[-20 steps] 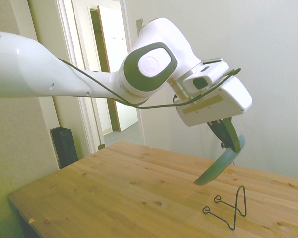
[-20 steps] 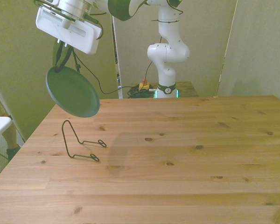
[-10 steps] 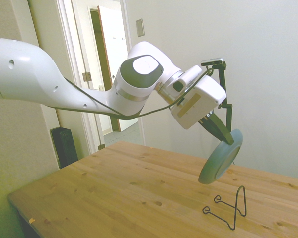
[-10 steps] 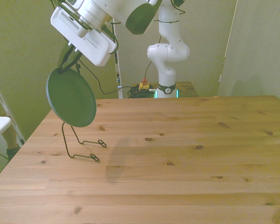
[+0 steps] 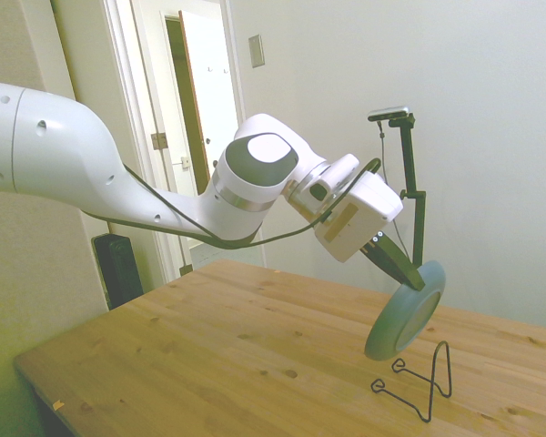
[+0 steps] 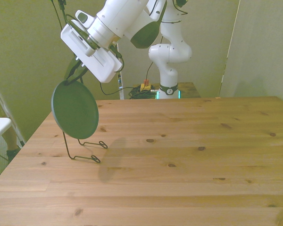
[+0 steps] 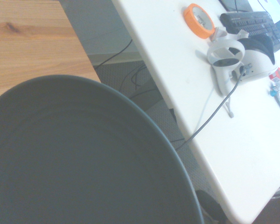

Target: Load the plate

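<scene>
The grey-green plate (image 5: 404, 311) (image 6: 75, 109) hangs nearly on edge above the table, held at its upper rim by my gripper (image 5: 409, 273) (image 6: 76, 78), which is shut on it. Just below it stands the thin black wire stand (image 5: 425, 378) (image 6: 80, 143); in the front view the plate's lower edge overlaps the top of the stand's upright loop. Whether plate and stand touch I cannot tell. The plate's dark face (image 7: 79, 158) fills the lower left of the wrist view.
The wooden table (image 6: 179, 160) stretches wide toward the front view's right. Past the table's edge, the wrist view shows a white desk (image 7: 177, 60) with an orange tape roll (image 7: 199, 19), a white controller (image 7: 233, 53) and a keyboard (image 7: 252, 21).
The arm has come down and swung the plate a little more upright. The plate now sits lower, right over the wire stand.
</scene>
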You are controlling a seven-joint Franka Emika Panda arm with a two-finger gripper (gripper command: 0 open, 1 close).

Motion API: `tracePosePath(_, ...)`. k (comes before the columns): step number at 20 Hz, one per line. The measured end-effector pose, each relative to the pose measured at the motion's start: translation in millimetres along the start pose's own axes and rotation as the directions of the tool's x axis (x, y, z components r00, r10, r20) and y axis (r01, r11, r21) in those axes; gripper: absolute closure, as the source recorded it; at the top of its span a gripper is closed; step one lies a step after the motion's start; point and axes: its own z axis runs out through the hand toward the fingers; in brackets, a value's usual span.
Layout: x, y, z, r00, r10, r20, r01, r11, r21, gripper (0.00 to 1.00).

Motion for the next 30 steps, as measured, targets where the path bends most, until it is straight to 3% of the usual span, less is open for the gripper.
tracePosePath(10,-12.6,-34.8,18.3,0.997,-0.002,-0.078,-0.002,0.999,-0.052,1.0)
tracePosePath(30,-46.9,-45.0,45.2,0.995,-0.05,-0.082,0.041,0.994,-0.103,1.0)
